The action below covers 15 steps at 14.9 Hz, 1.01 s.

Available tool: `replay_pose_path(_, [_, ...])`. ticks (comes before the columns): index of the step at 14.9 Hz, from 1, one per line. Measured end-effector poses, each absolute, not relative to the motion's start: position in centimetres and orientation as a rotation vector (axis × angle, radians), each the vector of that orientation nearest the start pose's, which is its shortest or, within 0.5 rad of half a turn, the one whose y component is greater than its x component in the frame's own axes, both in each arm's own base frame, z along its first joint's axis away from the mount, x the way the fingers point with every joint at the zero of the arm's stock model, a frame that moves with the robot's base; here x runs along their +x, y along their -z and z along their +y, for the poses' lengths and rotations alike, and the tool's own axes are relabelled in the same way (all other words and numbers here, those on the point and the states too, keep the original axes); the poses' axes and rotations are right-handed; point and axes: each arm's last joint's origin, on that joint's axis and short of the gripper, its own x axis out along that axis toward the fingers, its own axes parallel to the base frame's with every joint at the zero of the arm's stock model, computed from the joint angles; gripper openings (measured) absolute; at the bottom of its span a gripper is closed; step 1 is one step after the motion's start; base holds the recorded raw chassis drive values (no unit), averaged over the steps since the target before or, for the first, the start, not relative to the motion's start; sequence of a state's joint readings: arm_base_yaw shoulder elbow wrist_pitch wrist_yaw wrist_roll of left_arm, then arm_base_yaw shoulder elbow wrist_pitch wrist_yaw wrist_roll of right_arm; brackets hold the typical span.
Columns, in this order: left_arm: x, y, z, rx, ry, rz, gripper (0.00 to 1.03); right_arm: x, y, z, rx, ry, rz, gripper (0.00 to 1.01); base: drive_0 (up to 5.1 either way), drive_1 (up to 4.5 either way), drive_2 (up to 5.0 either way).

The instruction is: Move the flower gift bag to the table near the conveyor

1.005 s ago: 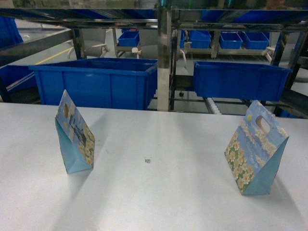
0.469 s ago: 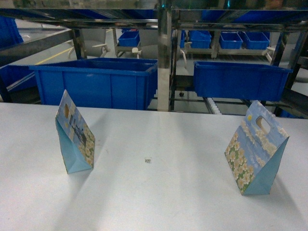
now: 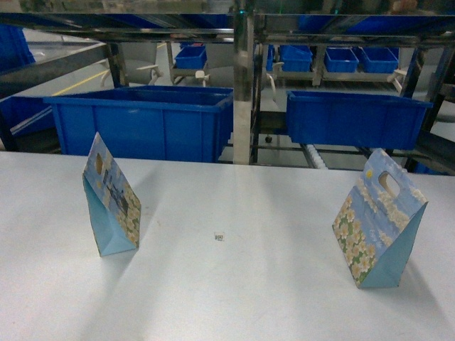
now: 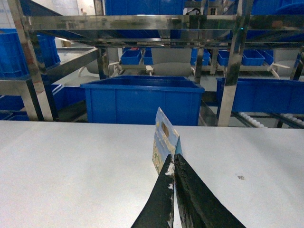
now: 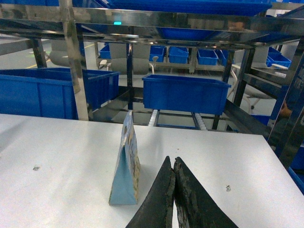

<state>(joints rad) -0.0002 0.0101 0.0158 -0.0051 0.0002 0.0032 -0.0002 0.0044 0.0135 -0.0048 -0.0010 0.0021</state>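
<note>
A: Head view: left bag (image 3: 111, 201) near the table's (image 3: 234, 298) left edge, flower gift bag (image 3: 377, 229) near the right edge, upright.
B: Grippers?
A: Left gripper (image 4: 174, 164), right gripper (image 5: 173, 166): both closed, empty. Grasping not begun

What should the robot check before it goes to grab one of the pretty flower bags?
1. Both bags upright on the table: ok. The left gift bag and the right gift bag stand apart, untipped.
2. Left gripper free: ok, jaws pressed shut, holding nothing, well back from the left bag.
3. Right gripper free: ok, jaws shut and empty, well back from the right bag.
4. Jaws ready to grasp: not ok, both need opening first.
5. Handle hole reachable: ok on the right bag; the cutout near its top is visible.
6. Bags already near the conveyor: cannot tell; the rollers lie behind the table's far edge.
</note>
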Motion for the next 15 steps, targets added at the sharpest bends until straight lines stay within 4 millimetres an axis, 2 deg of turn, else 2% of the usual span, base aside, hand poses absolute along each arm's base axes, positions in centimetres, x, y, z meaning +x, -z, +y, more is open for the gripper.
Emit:
replay_pose_path(8, [9.74, -16.77, 0.0, 0.002, 0.0, -0.001, 0.02, 9.71, -16.74, 0.0, 0.002, -0.001, -0.005, 0.02, 0.0, 0.0, 0.0])
replay_pose_path(9, [9.74, -16.77, 0.0, 0.002, 0.0, -0.002, 0.14, 9.71, -16.74, 0.0, 0.001, -0.001, -0.006, 0.12, 0.0, 0.0, 0.0])
replay_pose_path(14, [9.74, -16.77, 0.0, 0.002, 0.0, -0.002, 0.89, 9.71, -16.74, 0.0, 0.001, -0.001, -0.005, 0.89, 0.0, 0.0, 0.0])
replay_pose_path(15, [9.74, -16.77, 0.0, 0.004, 0.0, -0.002, 1.0, 9.71, -16.74, 0.0, 0.002, -0.001, -0.005, 1.0, 0.0, 0.0, 0.0])
